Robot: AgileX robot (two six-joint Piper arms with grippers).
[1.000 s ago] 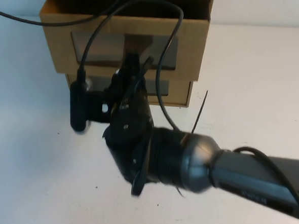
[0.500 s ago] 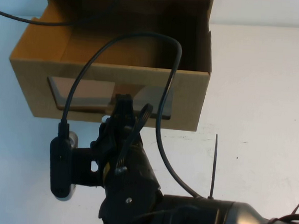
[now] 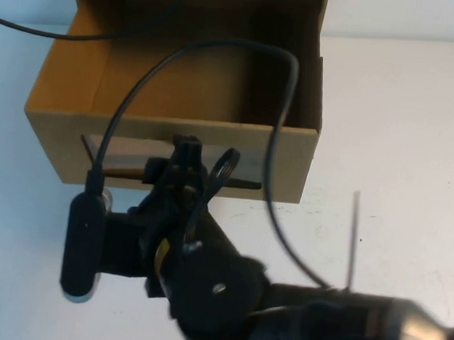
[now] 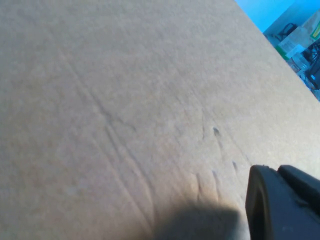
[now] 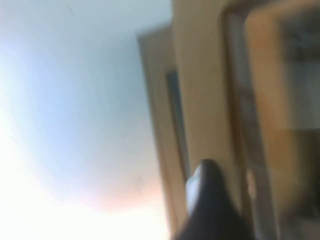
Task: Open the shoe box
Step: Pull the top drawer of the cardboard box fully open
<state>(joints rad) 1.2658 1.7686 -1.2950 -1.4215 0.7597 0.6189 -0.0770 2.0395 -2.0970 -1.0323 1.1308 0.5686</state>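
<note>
Finding: shoe box (image 3: 209, 84) drawer pulled out, right gripper (image 3: 186, 150) at its near edge.
High view: we found the box far-left on the table (image 3: 399, 134), its drawer slid out since a second before; whether the right gripper grasped or had released, we could not tell. Left wrist view: the left gripper (image 4: 282, 202) lay close to the tabletop, state undeterminable. Right wrist view: blurred drawer front, table and gripper finger. We judged opening nearly complete.

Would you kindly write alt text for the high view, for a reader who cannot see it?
A brown cardboard shoe box sits open on a white table, its interior in view, with the right gripper at the windowed near wall. The black right arm fills the foreground; the left gripper appears only in its wrist view, against the tabletop.
</note>
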